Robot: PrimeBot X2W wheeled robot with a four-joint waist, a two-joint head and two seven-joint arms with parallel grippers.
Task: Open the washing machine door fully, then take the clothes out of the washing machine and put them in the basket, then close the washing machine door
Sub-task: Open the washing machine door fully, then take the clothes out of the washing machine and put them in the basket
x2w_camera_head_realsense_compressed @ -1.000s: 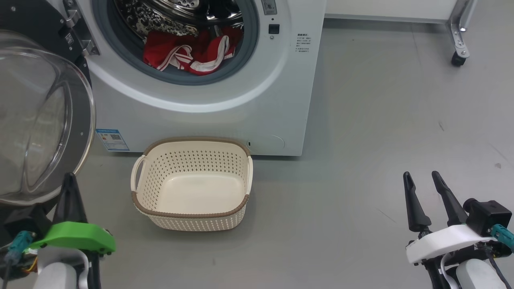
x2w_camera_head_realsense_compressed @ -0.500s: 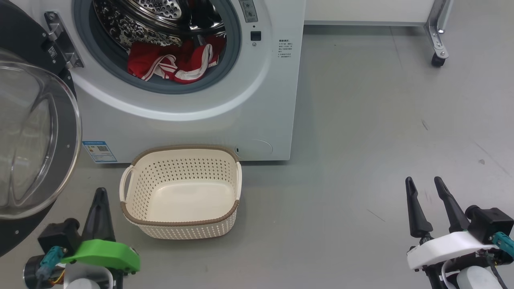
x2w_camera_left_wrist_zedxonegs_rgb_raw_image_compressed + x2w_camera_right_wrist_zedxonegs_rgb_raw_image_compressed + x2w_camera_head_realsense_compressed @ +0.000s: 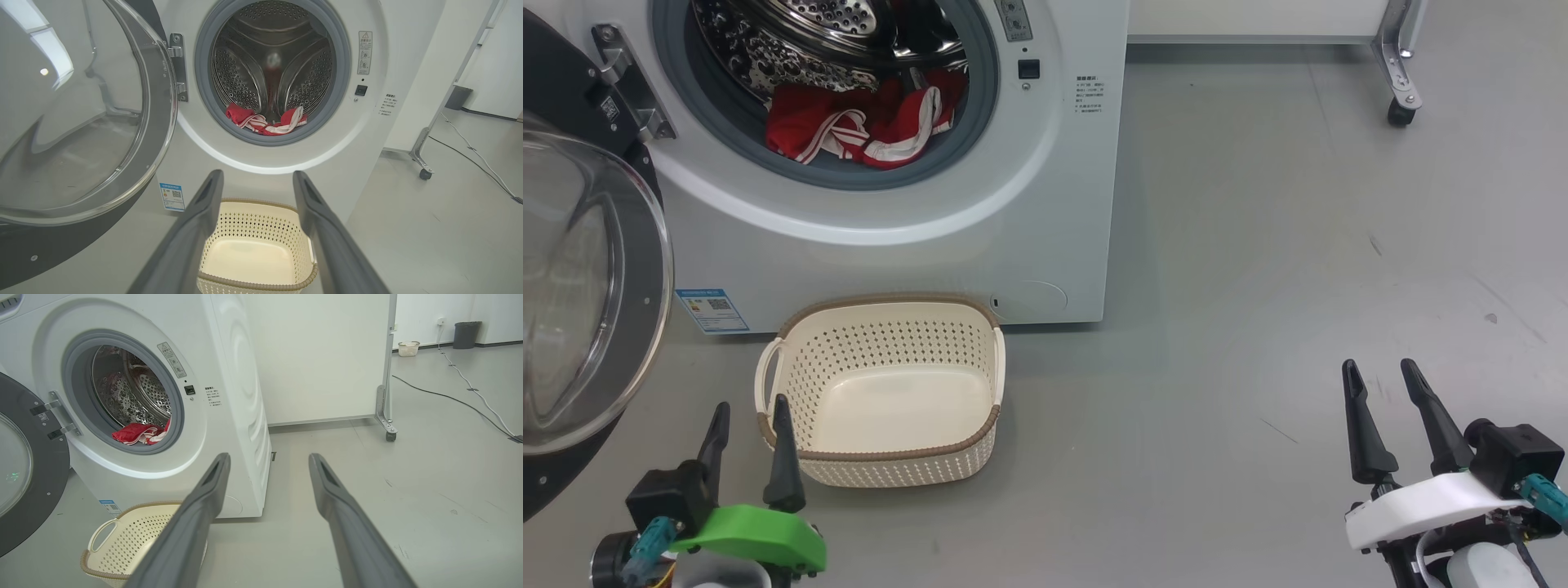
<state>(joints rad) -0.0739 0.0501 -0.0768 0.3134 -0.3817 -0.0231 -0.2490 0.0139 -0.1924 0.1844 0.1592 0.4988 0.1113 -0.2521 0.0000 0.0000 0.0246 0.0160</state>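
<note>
Grey floor [image 3: 1258,286]; basket [image 3: 890,472] beside spread left end effector [image 3: 752,403]; right end effector [image 3: 1378,363] spread too.

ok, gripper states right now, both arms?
Left gripper: open, holding nothing.
Right gripper: open, holding nothing.

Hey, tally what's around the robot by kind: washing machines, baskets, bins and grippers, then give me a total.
Washing machine: 1
Baskets: 2, the cream basket before the machine and a far basket by the back wall
Grey bin: 1
Grippers: 2, the left gripper and the right gripper, both open
Total: 6
</note>
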